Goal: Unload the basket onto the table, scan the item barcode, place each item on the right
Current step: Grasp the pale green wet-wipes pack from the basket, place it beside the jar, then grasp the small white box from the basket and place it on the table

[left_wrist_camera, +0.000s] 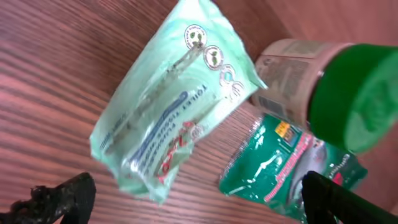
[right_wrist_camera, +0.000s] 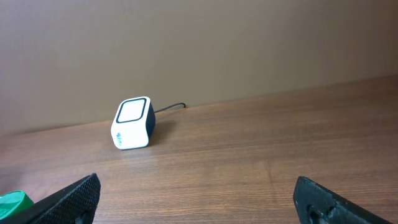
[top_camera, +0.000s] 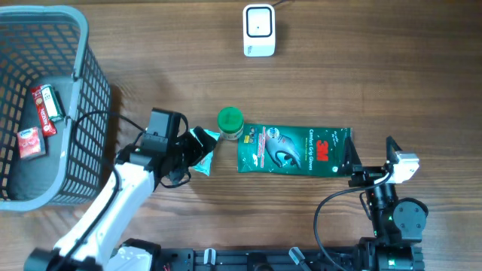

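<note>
Pale green pouch [left_wrist_camera: 174,102] is laid flat mid-bench, midway between far and near edges, just beside green-lidded jar [top_camera: 230,120] and glove pack [top_camera: 294,149]. Left end effector [left_wrist_camera: 196,186] is held over it, fingers apart, nothing gripped. Right end effector [right_wrist_camera: 196,186] is apart too, empty. Scanner [top_camera: 258,30] is at the far edge, well apart. Risk: jar toppled or glove pack snagged by an off-centre grab.

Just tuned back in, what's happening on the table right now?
The left end effector hangs open over a pale green packet lying on the table, not gripping it. A green-lidded jar and a 3M glove pack sit right beside it. The right end effector is open and empty, facing the white scanner at the far edge. Nothing is at the scanner yet.
</note>
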### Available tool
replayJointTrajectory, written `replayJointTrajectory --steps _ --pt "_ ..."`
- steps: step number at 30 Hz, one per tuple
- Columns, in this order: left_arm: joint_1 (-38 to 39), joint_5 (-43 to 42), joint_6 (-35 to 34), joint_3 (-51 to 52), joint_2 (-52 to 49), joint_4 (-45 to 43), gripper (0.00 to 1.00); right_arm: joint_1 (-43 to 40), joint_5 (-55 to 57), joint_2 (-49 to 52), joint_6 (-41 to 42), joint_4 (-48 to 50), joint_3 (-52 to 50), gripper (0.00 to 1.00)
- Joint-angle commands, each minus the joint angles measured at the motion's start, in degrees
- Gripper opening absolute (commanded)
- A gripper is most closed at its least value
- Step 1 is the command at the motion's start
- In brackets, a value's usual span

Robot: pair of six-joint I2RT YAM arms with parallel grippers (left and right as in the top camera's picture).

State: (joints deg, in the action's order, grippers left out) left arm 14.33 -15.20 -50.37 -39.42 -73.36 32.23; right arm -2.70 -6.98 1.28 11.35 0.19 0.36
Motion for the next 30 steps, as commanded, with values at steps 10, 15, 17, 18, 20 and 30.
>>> replayJointTrajectory --steps 10,15,17,18,20,30 --pt "0.35 19.78 5.51 -13.88 17.79 8.72 1.00 0.26 0.79 -0.26 0.68 0.17 -0.07 1.00" --pt "-2.34 25.77 16.55 -26.38 18.18 8.79 1.00 0.26 0.79 -0.26 0.70 0.17 -0.07 1.00" --pt "-6.12 27.28 20.72 -32.83 17.70 8.87 1.00 0.26 0.79 -0.26 0.68 0.17 -0.07 1.00" --pt "-8.15 27.32 22.40 -35.56 17.40 9.25 1.00 0.26 0.79 -0.26 0.70 0.17 -0.07 1.00" --pt "-13.11 27.56 25.22 -40.39 16.57 10.34 1.00 0.26 0.79 -0.26 0.70 0.17 -0.07 1.00" --pt "-44.59 25.70 27.50 -45.44 5.97 12.15 1.00 0.26 0.79 -0.26 0.70 0.17 -0.07 1.00"
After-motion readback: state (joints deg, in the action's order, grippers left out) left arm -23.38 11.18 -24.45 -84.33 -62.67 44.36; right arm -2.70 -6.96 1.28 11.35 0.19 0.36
